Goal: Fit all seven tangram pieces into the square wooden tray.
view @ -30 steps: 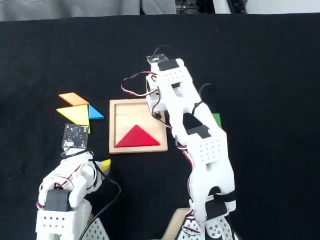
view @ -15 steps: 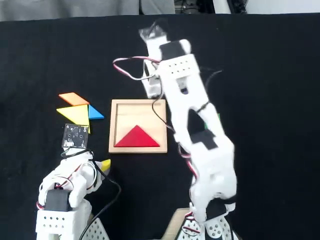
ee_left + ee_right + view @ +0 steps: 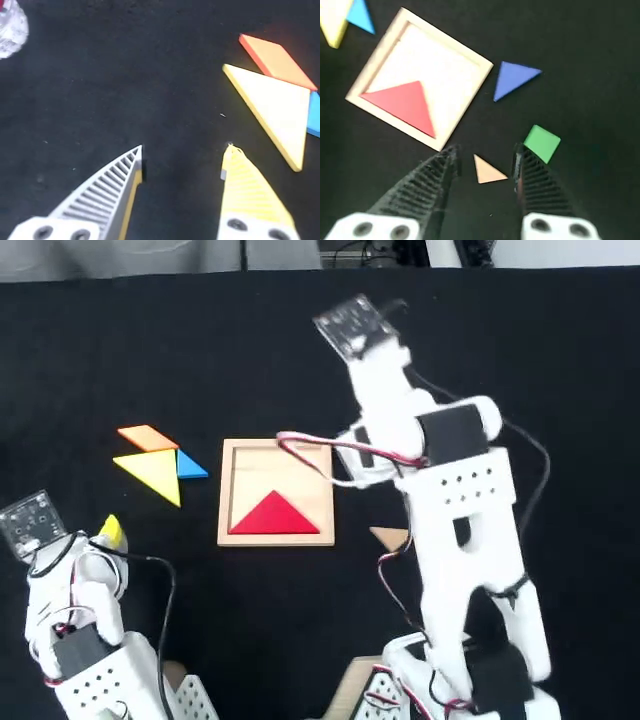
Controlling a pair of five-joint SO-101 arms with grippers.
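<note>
From the high view, the wooden tray (image 3: 225,495) sat mid-table with just one piece in it. That was the red triangle (image 3: 273,515), long edge flush against the 6 o'clock wall and tip aimed at the middle. My guess is that was meant to leave the rest of the square free for the other big one. Off the tray's 9 to 10 o'clock was a tight cluster of three: one orange parallelogram (image 3: 147,437), one big yellow triangle (image 3: 152,472) and one little light blue triangle (image 3: 191,467). They were probably parked there for the left arm (image 3: 75,620), which was down around 7 o'clock. One tan triangle (image 3: 390,536) lay at 4 o'clock, just off the tray and right beside the right arm (image 3: 460,510). In the left wrist view, the left gripper (image 3: 182,152) was partly open with nothing in it, hovering over bare black cloth (image 3: 100,75) near the yellow triangle's corner. To me it looked lined up for that one. In the right wrist view, the right gripper (image 3: 486,150) was also apart and empty, with the tan triangle lying between its two fingers, so I'd bet that was its target. Close by were one green square (image 3: 542,142) and one darker blue triangle (image 3: 514,77), both outside the tray. The tally was seven pieces: five triangles, one square, one parallelogram, with one in and six out.
</note>
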